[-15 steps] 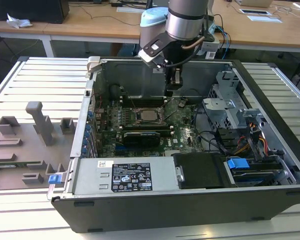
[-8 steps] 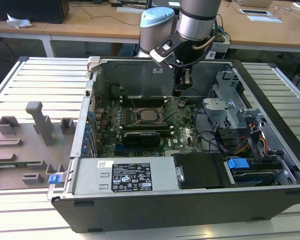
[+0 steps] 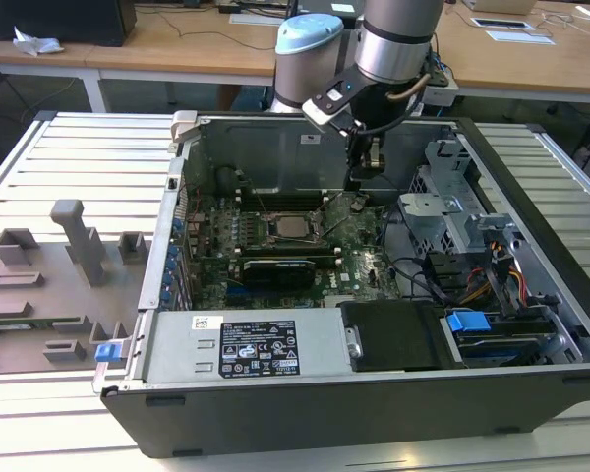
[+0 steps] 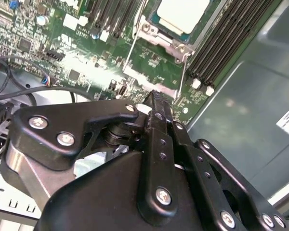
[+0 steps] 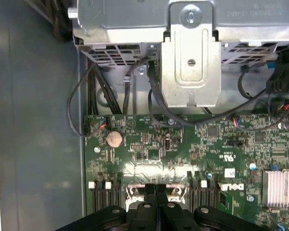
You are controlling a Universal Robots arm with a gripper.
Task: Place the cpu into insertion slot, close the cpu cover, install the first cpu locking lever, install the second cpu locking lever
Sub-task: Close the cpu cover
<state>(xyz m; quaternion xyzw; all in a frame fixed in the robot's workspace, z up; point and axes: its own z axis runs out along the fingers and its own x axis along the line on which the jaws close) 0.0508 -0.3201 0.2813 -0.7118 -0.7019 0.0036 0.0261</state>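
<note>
Exterior view: open computer case (image 3: 374, 393) lying on a slatted desk (image 3: 88, 157); arm reaches down into it from the far side; end effector (image 3: 366, 177) hangs over the green board, to the exterior view's right of the insertion slot (image 3: 272, 232) and apart from it. The cpu (image 3: 295, 227) sits in that slot, pale metal top facing up. Second wrist view: end effector (image 4: 153, 95) with its black fingers pressed together, nothing between them; beyond the tips the cpu (image 4: 183, 13) lies flat, the silver cpu cover (image 4: 167, 42) framing it; two thin wire levers (image 4: 129, 53) run out from the socket's corners toward the fingers; latched or not, cannot tell; long black memory slots (image 4: 221, 43) beside the socket. First wrist view: end effector (image 5: 155, 188) fingers meeting, no gap, over the board; coin battery (image 5: 115, 139) near the board's edge; ribbed heatsink (image 5: 279, 185) off to one side; metal drive cage (image 5: 190, 62) and dark cables past the board.
</note>
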